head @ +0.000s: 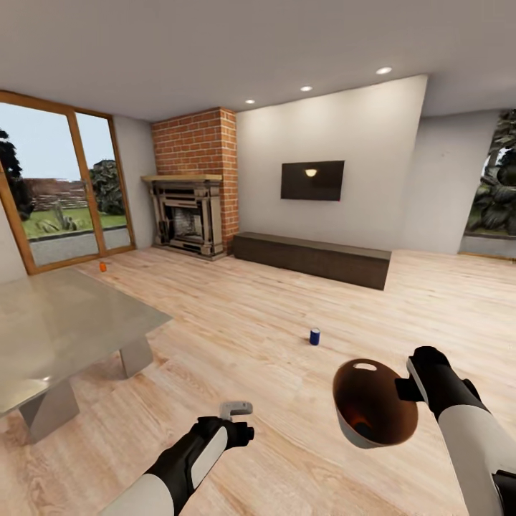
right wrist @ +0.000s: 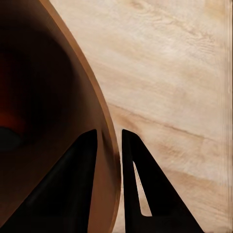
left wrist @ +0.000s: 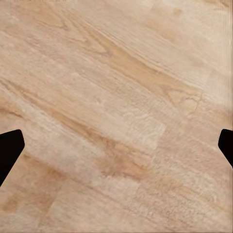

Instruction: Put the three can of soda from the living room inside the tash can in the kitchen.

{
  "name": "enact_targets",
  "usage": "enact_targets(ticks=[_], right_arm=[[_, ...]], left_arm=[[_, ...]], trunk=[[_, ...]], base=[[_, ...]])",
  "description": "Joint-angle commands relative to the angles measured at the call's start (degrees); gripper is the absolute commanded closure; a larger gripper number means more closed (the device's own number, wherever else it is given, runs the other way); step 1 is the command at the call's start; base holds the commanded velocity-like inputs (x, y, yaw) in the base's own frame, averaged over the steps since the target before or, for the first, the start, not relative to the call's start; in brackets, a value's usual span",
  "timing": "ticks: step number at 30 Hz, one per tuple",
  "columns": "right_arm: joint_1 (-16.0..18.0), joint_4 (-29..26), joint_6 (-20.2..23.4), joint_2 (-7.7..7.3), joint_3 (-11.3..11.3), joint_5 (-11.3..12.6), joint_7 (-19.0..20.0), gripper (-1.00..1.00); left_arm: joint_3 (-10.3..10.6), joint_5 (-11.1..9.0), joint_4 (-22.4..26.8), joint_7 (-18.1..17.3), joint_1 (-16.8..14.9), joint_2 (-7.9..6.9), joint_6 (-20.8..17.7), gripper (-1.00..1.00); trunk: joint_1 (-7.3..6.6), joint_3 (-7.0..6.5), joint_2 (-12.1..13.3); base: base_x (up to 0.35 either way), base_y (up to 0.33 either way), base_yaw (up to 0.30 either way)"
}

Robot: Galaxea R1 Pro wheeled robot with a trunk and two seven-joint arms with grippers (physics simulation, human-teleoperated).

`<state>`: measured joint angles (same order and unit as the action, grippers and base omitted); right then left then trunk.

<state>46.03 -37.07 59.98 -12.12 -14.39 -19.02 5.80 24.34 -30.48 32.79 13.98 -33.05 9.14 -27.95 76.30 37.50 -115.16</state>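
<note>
The tash can (head: 374,405), grey outside and tan inside, hangs tilted above the wood floor, its mouth facing me. My right gripper (head: 405,388) is shut on its rim (right wrist: 104,116), one finger inside and one outside. A reddish shape (head: 362,428) lies deep inside it; I cannot tell what it is. One can of soda (head: 314,336), blue from this side, stands on the floor ahead of the bin. A small orange can (head: 102,266) sits far off by the glass door. My left gripper (head: 236,411) hovers open over bare floor (left wrist: 116,97), its fingertips (left wrist: 9,145) wide apart.
A grey coffee table (head: 64,322) on two legs fills the left foreground. A brick fireplace (head: 190,215) and a long low dark bench (head: 312,258) line the far wall under a wall screen (head: 312,180). Open wood floor lies between.
</note>
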Motion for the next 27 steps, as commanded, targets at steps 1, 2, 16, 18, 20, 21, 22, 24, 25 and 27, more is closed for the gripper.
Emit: enact_targets(ticks=[1,2,16,18,20,21,22,24,25,27], right_arm=[[0.03,-0.02,0.02,0.0,-0.03,0.73,0.14,1.0],[0.03,-0.02,0.02,0.0,-0.03,0.73,0.14,1.0],[0.03,-0.02,0.02,0.07,-0.03,0.73,0.17,1.0],[0.03,-0.02,0.02,0.08,-0.03,0.73,0.17,1.0],[0.03,-0.02,0.02,0.08,-0.03,0.73,0.17,1.0],[0.03,-0.02,0.02,0.08,-0.03,0.73,0.17,1.0],[0.03,-0.02,0.02,0.08,-0.03,0.73,0.17,1.0],[0.03,-0.02,0.02,0.08,-0.03,0.73,0.17,1.0],[0.03,-0.02,0.02,0.08,-0.03,0.73,0.17,1.0],[0.03,-0.02,0.02,0.08,-0.03,0.73,0.17,1.0]], left_arm=[[0.0,-0.01,0.0,0.0,0.0,0.0,0.01,-1.0],[0.01,-0.02,0.0,0.0,0.0,0.0,0.01,-1.0],[0.1,0.0,0.0,0.0,0.0,0.0,0.01,-1.0],[0.1,-0.01,0.0,0.0,0.0,0.0,0.01,-1.0],[0.1,-0.02,0.0,0.0,0.0,0.0,0.02,-1.0],[0.1,-0.02,0.0,0.0,0.0,0.0,0.03,-1.0],[0.1,-0.02,0.0,0.0,0.0,0.0,0.03,-1.0],[0.11,0.01,-0.02,0.0,0.0,0.0,0.03,-1.0],[0.11,0.02,-0.02,0.0,0.0,0.0,0.03,-1.0],[0.1,0.0,-0.01,0.0,0.0,0.0,0.02,-1.0]], trunk=[[0.0,-0.06,0.0],[0.0,-0.11,0.0],[0.0,-0.81,0.0],[0.0,-0.9,0.0],[0.0,-1.0,0.0],[0.0,-1.05,0.0],[0.0,-1.1,0.0],[0.0,-1.2,0.0],[0.0,-1.25,0.0],[0.0,-1.35,0.0]], base=[[0.0,0.0,-0.247],[0.0,0.0,-0.247],[0.0,0.0,-0.247],[0.0,0.0,-0.248],[0.0,0.0,-0.248],[0.0,0.0,-0.248],[0.0,0.0,-0.248],[0.0,0.0,-0.248],[0.0,0.0,-0.248],[0.0,0.0,-0.248]])
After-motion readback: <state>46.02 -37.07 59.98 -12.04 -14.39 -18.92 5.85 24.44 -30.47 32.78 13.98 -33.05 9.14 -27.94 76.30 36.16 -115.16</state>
